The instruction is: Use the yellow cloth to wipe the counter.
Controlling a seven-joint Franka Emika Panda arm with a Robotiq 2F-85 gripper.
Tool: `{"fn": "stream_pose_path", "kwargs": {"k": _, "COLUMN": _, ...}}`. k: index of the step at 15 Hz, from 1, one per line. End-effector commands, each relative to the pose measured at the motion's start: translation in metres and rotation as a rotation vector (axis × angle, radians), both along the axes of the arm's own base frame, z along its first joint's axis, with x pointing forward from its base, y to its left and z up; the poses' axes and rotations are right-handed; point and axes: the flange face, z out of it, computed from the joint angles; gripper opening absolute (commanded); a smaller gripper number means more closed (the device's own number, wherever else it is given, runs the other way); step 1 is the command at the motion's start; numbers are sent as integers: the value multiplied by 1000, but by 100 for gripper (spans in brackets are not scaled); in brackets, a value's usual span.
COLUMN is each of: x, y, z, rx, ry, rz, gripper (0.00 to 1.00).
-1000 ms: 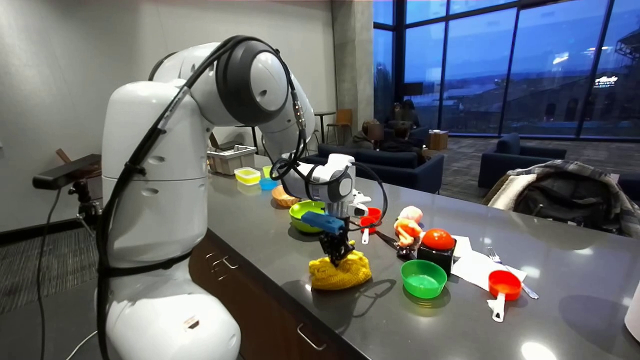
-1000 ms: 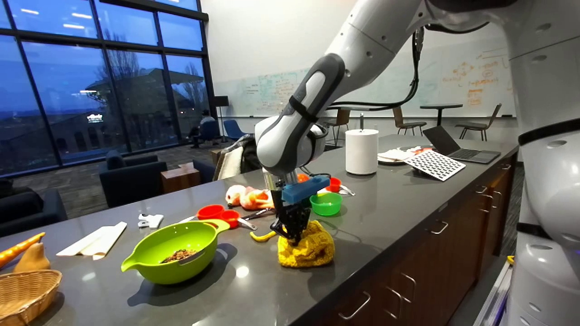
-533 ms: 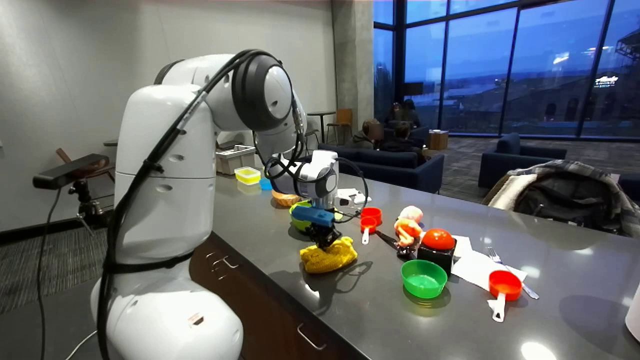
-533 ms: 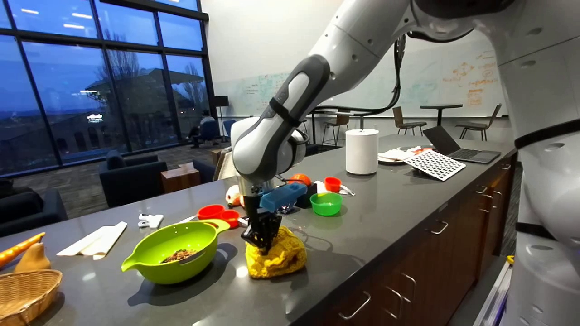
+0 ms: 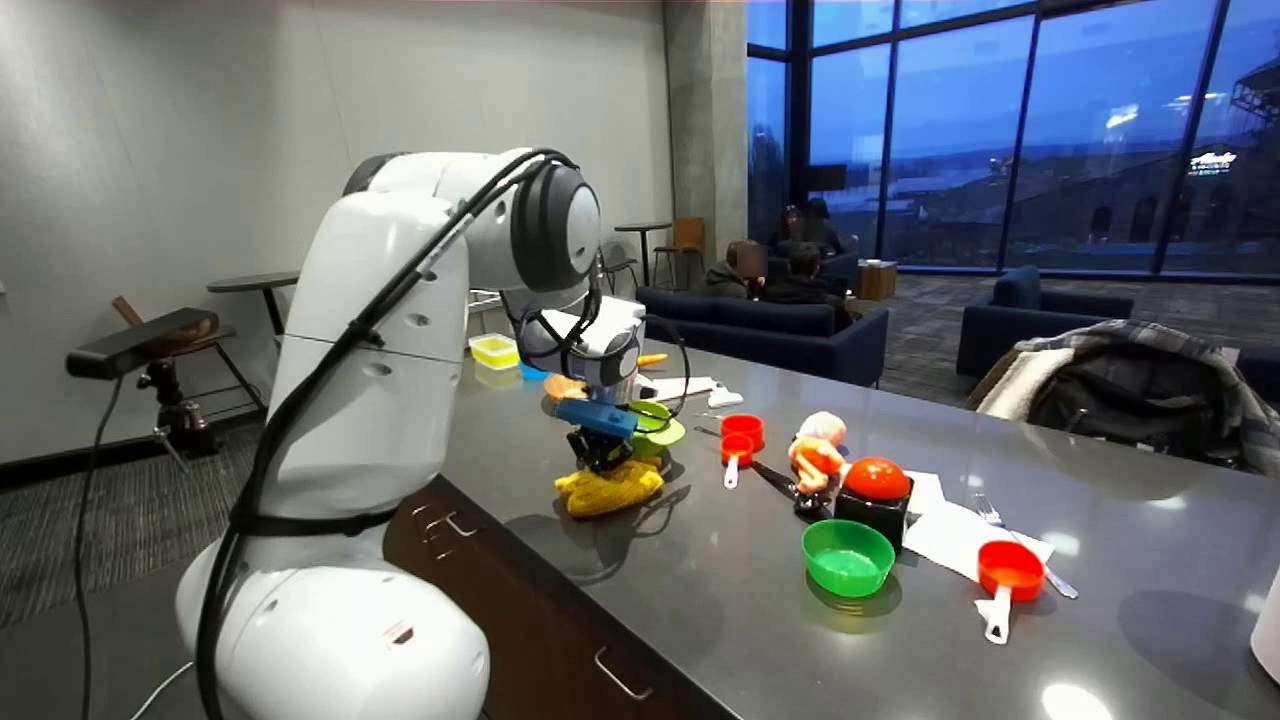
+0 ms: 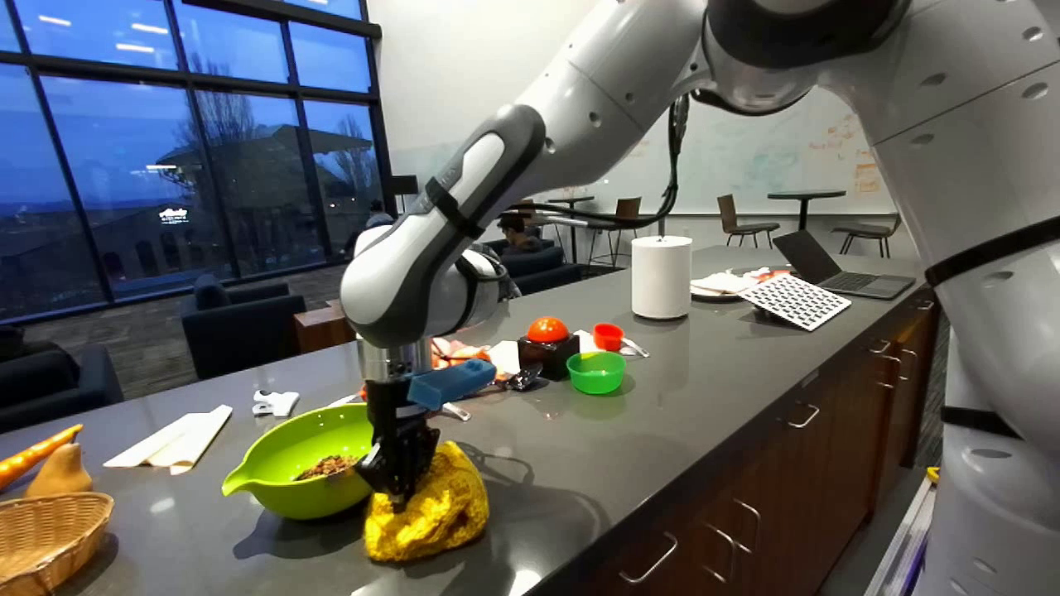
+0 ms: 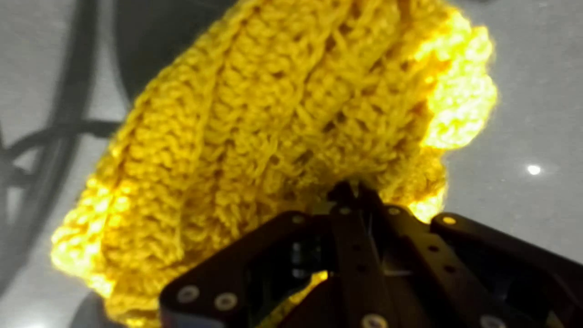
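- Carrot (image 6: 35, 455), orange, at the far left of an exterior view, cut off by its edge.
- Wicker basket (image 6: 50, 540), likewise cut off.
- Tan pear-shaped item (image 6: 61, 473), behind the wicker basket.
- Folded white paper (image 6: 170, 440), flat on the grey counter (image 6: 679, 397).
- White object (image 6: 275, 403), lying flat; its kind cannot be told.
- Lime-green bowl (image 6: 281, 494), spouted, holding brown bits; right side partly hidden.
- Gripper (image 6: 400, 502), black, pointing down; in the wrist view its fingers stand nearly together, tips sunk into the yellow cloth (image 7: 273, 118), which is pinched between them.
- Same yellow cloth, knitted, bunched on the counter beneath the gripper, just beside the lime-green bowl in both exterior views; whether cloth and bowl touch cannot be told.
- Black box (image 6: 550, 353), topped by an orange-red dome.
- Small green bowl (image 6: 596, 383), upright, just beside the black box.
- Red measuring cup (image 6: 608, 337), behind the small green bowl.
- White roll (image 6: 661, 280), standing upright, well apart from the cloth.
- White panel (image 6: 797, 303), perforated, tilted.
- Laptop (image 6: 865, 284), open, behind the white panel, toward the counter's far end.
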Motion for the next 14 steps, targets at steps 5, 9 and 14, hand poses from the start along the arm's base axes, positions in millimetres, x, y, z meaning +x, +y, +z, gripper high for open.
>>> {"fn": "stream_pose_path", "kwargs": {"k": 5, "x": 7, "y": 58, "z": -16, "rx": 33, "ry": 65, "rz": 138, "gripper": 1}}
{"fn": "stream_pose_path", "kwargs": {"k": 9, "x": 18, "y": 65, "z": -15, "rx": -2, "ry": 46, "rz": 176, "gripper": 1}}
{"fn": "stream_pose_path", "kwargs": {"k": 14, "x": 35, "y": 69, "z": -11, "rx": -59, "ry": 18, "rz": 217, "gripper": 1}}
